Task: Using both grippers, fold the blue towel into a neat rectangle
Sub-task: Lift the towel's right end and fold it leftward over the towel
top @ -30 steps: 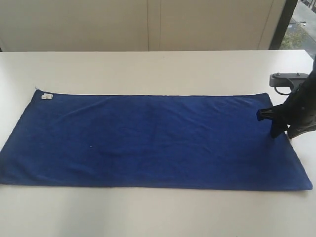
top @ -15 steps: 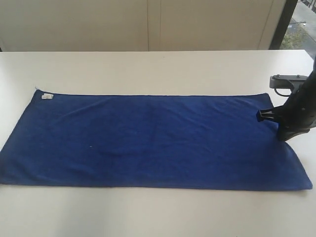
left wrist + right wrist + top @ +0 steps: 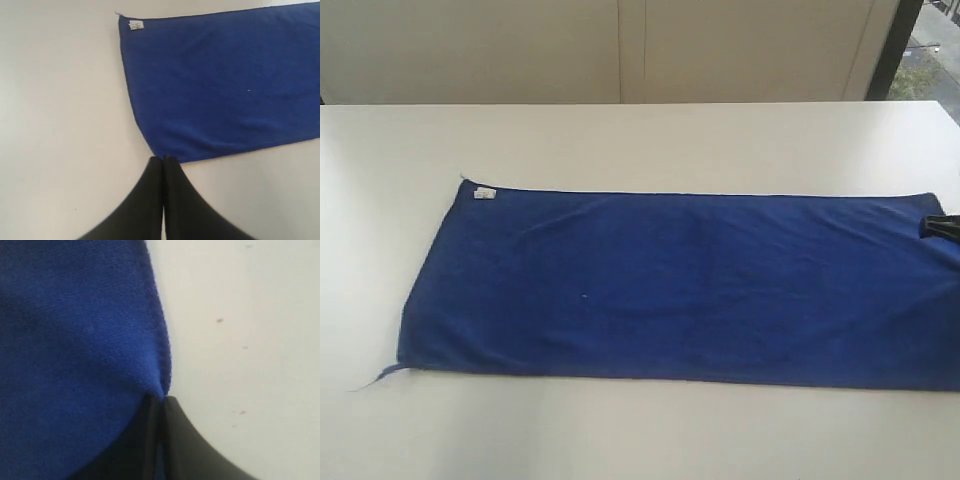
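Plain royal-blue towel (image 3: 700, 285) with white label (image 3: 483, 194) lies on off-white table (image 3: 620, 140).

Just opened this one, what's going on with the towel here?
A blue towel lies spread flat, unfolded, on the white table. The right gripper is shut on the towel's short edge at the right. The left gripper is shut with no cloth between its tips, well above the table. No fold has been made yet.

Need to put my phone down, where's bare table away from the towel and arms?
Bare table: a wide band behind the blue towel, and left of its labelled end; a narrower strip before its near hem. Crowded: the right end, pinched by the right gripper.
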